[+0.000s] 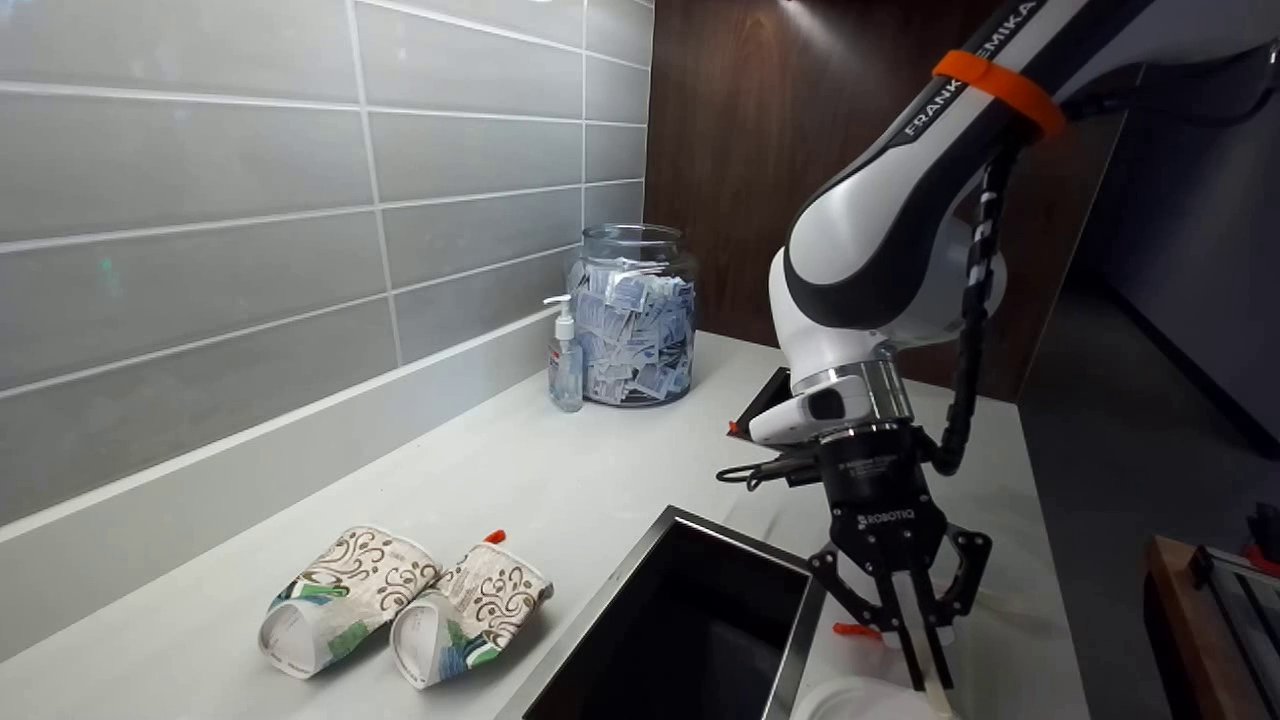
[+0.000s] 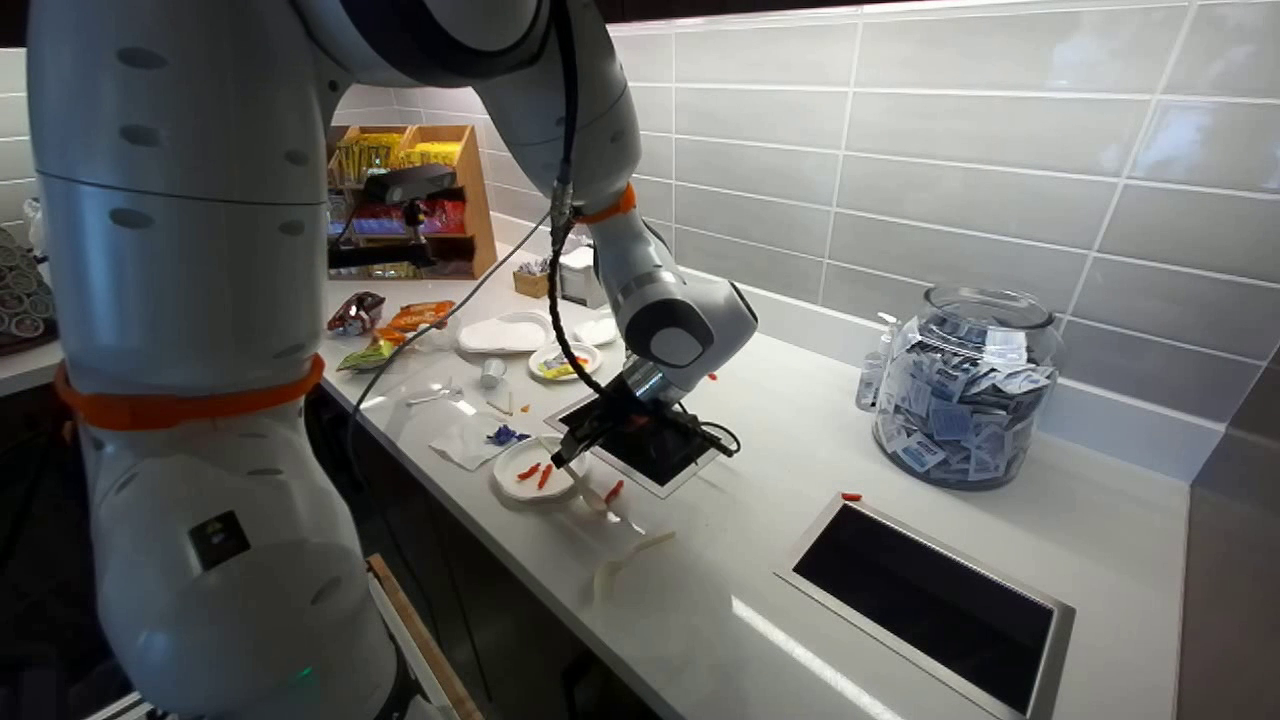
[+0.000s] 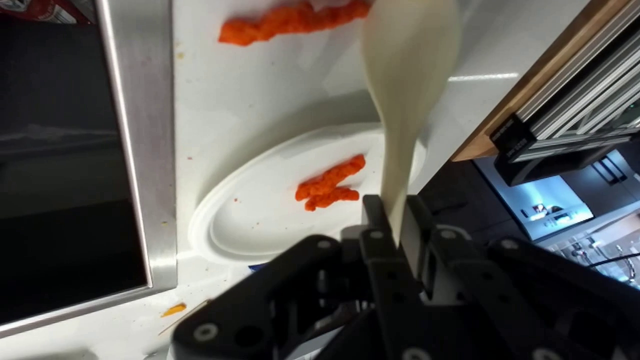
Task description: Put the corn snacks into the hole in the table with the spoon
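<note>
Glossy grey rectangular wall tiles [image 1: 190, 160] run behind a long, smooth off-white stone-like countertop [image 2: 760, 540] with two dark, metal-rimmed rectangular cut-outs [image 2: 930, 600]. Over it bends a white-and-black jointed robot arm [image 1: 860, 240]; in an exterior view its lettering reads FRANK below an orange band [image 1: 1000, 90] and EMIKA above. Close to the tiles stands a big clear glass jar [image 1: 640, 247] crammed with blue-and-white packets [image 1: 640, 330], their print too small to read. Just beside one cut-out's rim sits a shallow white round plate [image 3: 201, 235]. The black two-fingered gripper [image 3: 394, 204], marked ROBOTIQ, has its fingers drawn nearly together, clamped on the handle of a slim, pale cream-white spoon [image 3: 401, 112]. Seen from the wrist, the spoon's long axis runs almost straight up, tipping slightly right, the bowl end pointing to the top edge; in an exterior view the bowl points toward the lower right. Two thin, knobbly red-orange corn snacks [image 3: 331, 179] lie on the plate in a V that widens rightward in the wrist view. A third red-orange snack [image 3: 295, 21] lies on the countertop, nearly level in that view, its right end reaching the bowl's outline.
</note>
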